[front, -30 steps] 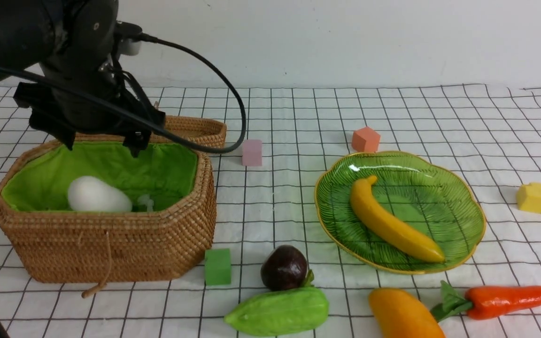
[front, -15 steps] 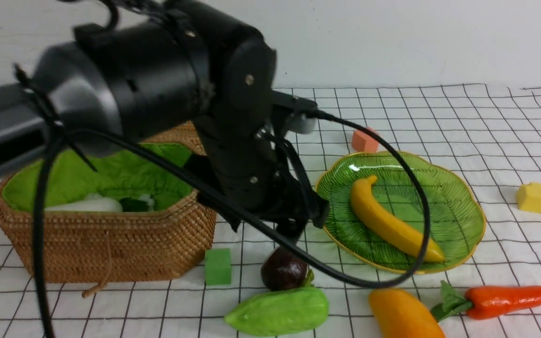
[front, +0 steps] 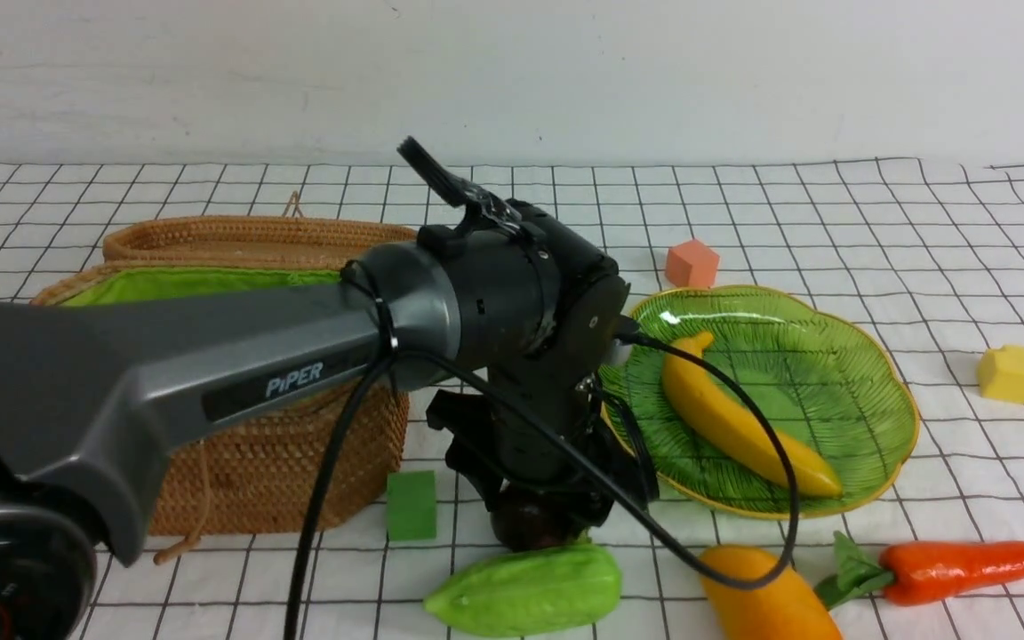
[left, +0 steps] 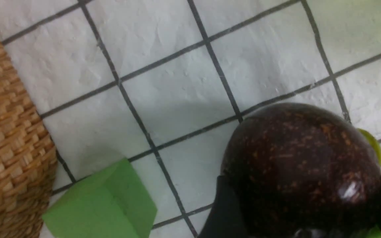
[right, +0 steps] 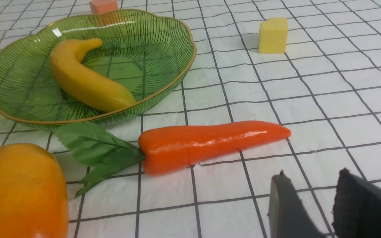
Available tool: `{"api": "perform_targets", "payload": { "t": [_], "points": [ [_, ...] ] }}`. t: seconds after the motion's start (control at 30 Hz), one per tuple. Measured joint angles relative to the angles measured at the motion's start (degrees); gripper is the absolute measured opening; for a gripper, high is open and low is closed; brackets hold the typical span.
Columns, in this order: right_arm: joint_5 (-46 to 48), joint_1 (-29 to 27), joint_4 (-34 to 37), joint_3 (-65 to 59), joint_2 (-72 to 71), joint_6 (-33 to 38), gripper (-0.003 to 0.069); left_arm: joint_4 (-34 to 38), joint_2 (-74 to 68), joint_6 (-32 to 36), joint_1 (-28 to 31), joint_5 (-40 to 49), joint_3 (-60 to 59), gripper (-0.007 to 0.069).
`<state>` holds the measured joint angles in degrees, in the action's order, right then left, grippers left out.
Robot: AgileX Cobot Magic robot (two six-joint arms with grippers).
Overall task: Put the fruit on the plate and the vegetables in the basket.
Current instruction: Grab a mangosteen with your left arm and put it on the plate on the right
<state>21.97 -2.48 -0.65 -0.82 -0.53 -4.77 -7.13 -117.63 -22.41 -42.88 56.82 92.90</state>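
A round dark purple-brown fruit (front: 525, 529) (left: 296, 155) rests on the cloth just beyond the green bumpy gourd (front: 530, 591). My left gripper (left: 306, 180) has come down over this fruit, with a black finger on each side; it is just starting to close on it. A banana (front: 743, 422) (right: 84, 79) lies in the green glass plate (front: 832, 356) (right: 150, 49). The mango (front: 761, 596) (right: 18, 191) and the orange-red carrot (front: 965, 567) (right: 210, 142) lie in front of the plate. My right gripper (right: 313, 172) hovers open near the carrot's tip, holding nothing. The left arm covers most of the wicker basket (front: 236, 480).
A green cube (front: 412, 505) (left: 101, 201) sits between the basket and the dark fruit. An orange cube (front: 692, 264) lies behind the plate, a yellow cube (front: 1008, 373) (right: 273, 34) to its right. The flat wicker lid (front: 254, 240) leans behind the basket.
My left arm swung from above the basket to the right and down onto the dark fruit. Its jaws are just starting to narrow around the fruit. The right gripper has not moved.
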Motion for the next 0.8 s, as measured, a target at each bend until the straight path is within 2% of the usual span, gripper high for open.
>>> {"api": "perform_targets", "payload": {
  "t": [0.03, 0.23, 0.4, 0.6, 0.8],
  "points": [
    [0.0, 0.0, 0.0, 0.0, 0.0, 0.0, 0.0245, -0.1, 0.1, 0.4, 0.0, 0.0, 0.0, 0.0475],
    [0.0, 0.0, 0.0, 0.0, 0.0, 0.0, 0.0245, -1.3, 1.9, 0.1, 0.0, 0.5, 1.7, 0.0471],
    [0.0, 0.0, 0.0, 0.0, 0.0, 0.0, 0.0245, -2.2, 4.7, -1.8, 0.0, 0.7, 10.7, 0.0471],
    [0.0, 0.0, 0.0, 0.0, 0.0, 0.0, 0.0245, 1.5, 4.4, -4.5, 0.0, -6.4, 14.3, 0.0471],
    [0.0, 0.0, 0.0, 0.0, 0.0, 0.0, 0.0245, 1.9, -1.0, -8.1, 0.0, -11.3, 14.4, 0.0471]
  ]
}}
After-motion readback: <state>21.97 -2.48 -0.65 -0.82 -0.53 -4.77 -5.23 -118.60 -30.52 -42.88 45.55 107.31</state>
